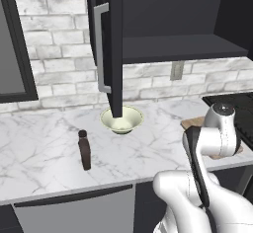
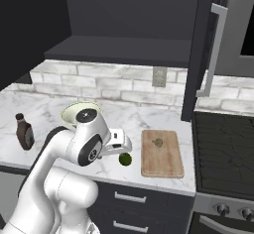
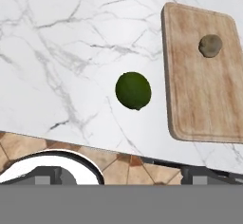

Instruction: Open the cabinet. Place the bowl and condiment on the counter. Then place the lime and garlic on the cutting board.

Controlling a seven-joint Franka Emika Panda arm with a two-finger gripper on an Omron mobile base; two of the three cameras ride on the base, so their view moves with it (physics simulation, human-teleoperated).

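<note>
The gripper [image 2: 122, 151] hangs open above the lime [image 3: 133, 90], which lies beside the cutting board [image 3: 204, 104], awaiting pickup.

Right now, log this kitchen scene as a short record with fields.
cabinet: doors open, shelf bare
bowl: on the counter, behind the open door's edge
condiment: upright on the counter, left of the bowl
cutting board: flat on the counter near the stove
garlic: on the board
lime: on the counter, beside the board, not on it
gripper: above the lime, jaws open, holding nothing
</note>
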